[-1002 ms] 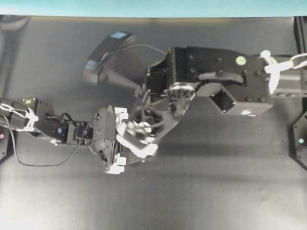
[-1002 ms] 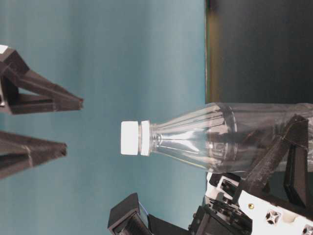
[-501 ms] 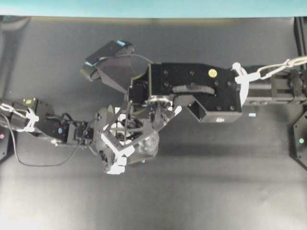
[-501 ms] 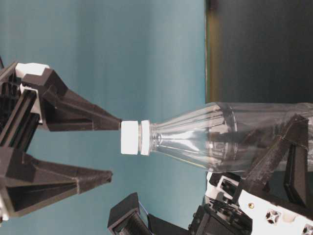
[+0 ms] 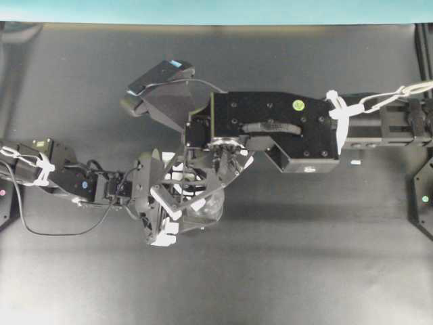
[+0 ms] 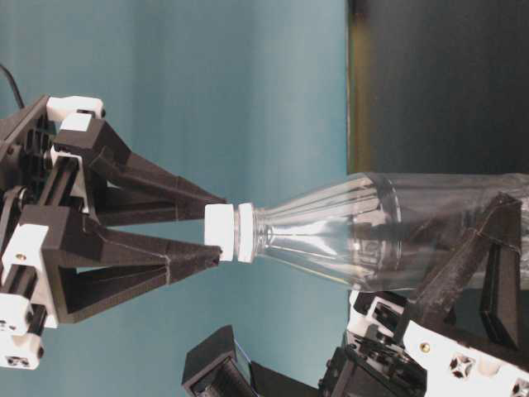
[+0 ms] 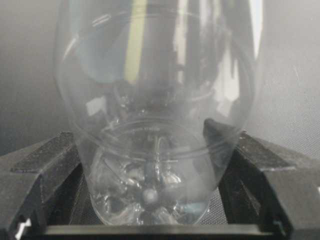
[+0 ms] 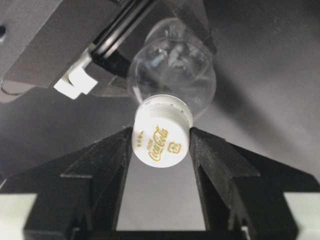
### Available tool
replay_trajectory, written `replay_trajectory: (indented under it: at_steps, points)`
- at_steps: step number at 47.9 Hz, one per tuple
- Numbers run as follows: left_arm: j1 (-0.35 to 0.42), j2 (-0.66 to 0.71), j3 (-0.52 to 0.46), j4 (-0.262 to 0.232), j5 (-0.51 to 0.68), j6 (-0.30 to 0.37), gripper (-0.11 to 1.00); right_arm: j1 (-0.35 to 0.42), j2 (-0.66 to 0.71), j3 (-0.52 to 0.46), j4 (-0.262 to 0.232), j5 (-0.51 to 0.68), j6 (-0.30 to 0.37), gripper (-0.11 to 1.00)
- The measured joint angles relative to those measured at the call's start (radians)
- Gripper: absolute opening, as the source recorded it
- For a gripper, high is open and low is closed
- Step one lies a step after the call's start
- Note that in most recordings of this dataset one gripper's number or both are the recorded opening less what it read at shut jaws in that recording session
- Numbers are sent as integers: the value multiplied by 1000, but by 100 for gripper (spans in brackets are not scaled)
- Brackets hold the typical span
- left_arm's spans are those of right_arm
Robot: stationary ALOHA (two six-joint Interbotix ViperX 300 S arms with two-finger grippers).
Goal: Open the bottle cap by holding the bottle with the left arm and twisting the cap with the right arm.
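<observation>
The clear plastic bottle point(image 6: 372, 231) stands on the black table, its base gripped between the black fingers point(image 7: 45, 165) of my left gripper point(image 7: 150, 150). That gripper is shut on the bottle point(image 7: 155, 100). The white bottle cap point(image 6: 219, 233) points toward my right gripper point(image 6: 220, 228), whose two black fingertips touch the cap from opposite sides. In the right wrist view the bottle cap point(image 8: 161, 131), printed with a gold logo, sits squeezed between the tips of the right gripper point(image 8: 161, 142). From overhead the right arm point(image 5: 270, 125) reaches over the left gripper point(image 5: 169, 206) and hides the cap.
A tiny white scrap point(image 5: 354, 163) lies on the black table point(image 5: 304, 271) right of the arms. The right arm's camera housing point(image 5: 159, 78) juts out at the upper left. A teal wall point(image 6: 207, 83) runs along the table's far edge.
My right gripper has come in from a distance to the cap and narrowed its wide-open jaws until both tips touch it. The left gripper and bottle have stayed put.
</observation>
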Motion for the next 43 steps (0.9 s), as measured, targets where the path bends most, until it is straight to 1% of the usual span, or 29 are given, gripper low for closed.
replay_trajectory:
  at_steps: [3,6,12,14,17,21,29,32,37,43]
  points:
    - [0,0,0,-2,0,0,81,0,-2,5,-2,0,-40,37]
    - [0,0,0,-2,0,0,81,0,-3,6,-2,5,-120,37]
    - [0,0,0,0,0,0,81,0,-5,8,0,11,-322,37]
    - [0,0,0,0,0,0,81,0,-5,6,0,11,-405,37]
    - [0,0,0,-2,0,-2,81,0,-5,8,0,11,-499,37]
    - [0,0,0,-2,0,-2,81,0,-5,6,2,15,-661,37]
    - [0,2,0,0,0,-2,81,0,-5,5,2,17,-884,37]
    - [2,0,0,-2,0,-2,81,2,-3,5,2,15,-945,37]
    - [0,0,0,-2,0,-2,81,2,-3,5,2,9,-1026,37]
    - [0,0,0,-2,3,-2,81,0,-3,3,2,9,-1078,37]
